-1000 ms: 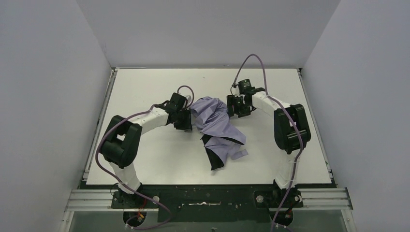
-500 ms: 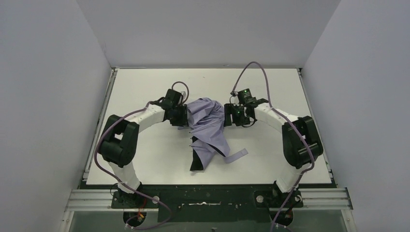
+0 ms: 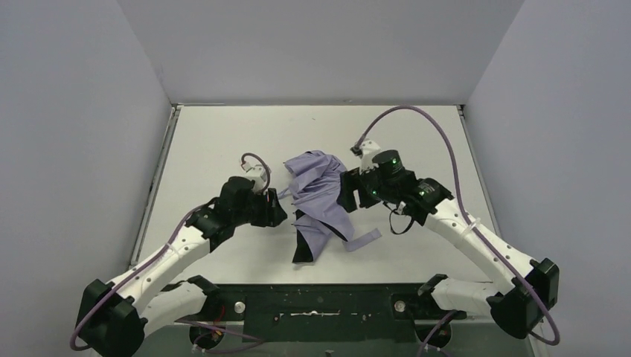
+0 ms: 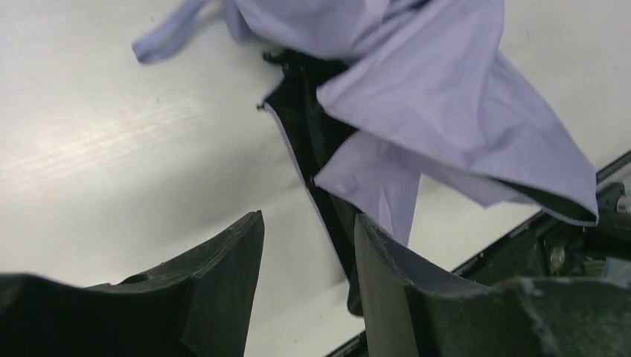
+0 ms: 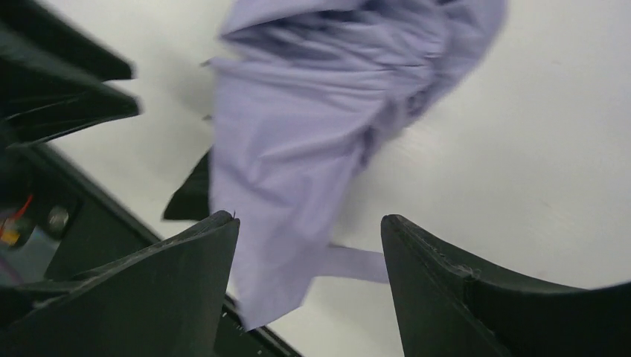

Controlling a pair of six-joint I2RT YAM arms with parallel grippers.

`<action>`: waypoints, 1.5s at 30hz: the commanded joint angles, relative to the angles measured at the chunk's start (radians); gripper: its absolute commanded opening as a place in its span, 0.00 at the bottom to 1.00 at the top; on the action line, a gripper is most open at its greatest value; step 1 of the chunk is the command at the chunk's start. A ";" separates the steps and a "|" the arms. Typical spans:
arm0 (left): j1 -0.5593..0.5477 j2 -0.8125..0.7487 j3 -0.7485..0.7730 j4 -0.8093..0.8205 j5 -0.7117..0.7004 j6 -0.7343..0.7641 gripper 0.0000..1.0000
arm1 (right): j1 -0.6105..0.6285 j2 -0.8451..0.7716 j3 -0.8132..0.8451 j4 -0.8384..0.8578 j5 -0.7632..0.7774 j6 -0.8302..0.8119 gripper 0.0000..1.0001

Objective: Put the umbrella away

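The umbrella (image 3: pixel 321 186) lies crumpled in the middle of the white table (image 3: pixel 208 134): pale lavender fabric, black lining (image 3: pixel 305 245) turned out at its near end, a loose strap (image 3: pixel 364 239) to the right. My left gripper (image 3: pixel 280 205) stands just left of the fabric, open, with only table between its fingers (image 4: pixel 223 260); the umbrella (image 4: pixel 439 97) lies beyond them. My right gripper (image 3: pixel 347 192) is at the fabric's right side, also open. In its wrist view the blurred umbrella (image 5: pixel 312 126) and strap (image 5: pixel 357 264) lie beyond the fingertips (image 5: pixel 201 253).
Grey walls close in the table on the left, back and right. A black base rail (image 3: pixel 320 305) runs along the near edge and shows in both wrist views. The right arm's cable (image 3: pixel 417 119) arches over the back right of the table.
Both arms have swung down and outward, their elbows now low near the front edge. The left gripper has slid back left off the fabric. Both jaws have widened. The umbrella shifted slightly left, then stayed.
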 commanded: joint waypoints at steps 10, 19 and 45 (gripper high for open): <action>-0.047 -0.346 -0.250 0.060 -0.130 -0.203 0.43 | 0.491 0.255 0.238 -0.135 0.148 -0.342 0.76; -0.050 -0.432 -0.311 0.054 -0.089 -0.244 0.43 | 0.437 0.509 0.422 -0.145 0.101 -0.755 0.95; -0.051 -0.478 -0.341 0.053 -0.036 -0.254 0.44 | 0.318 0.791 0.496 -0.099 -0.029 -0.860 0.95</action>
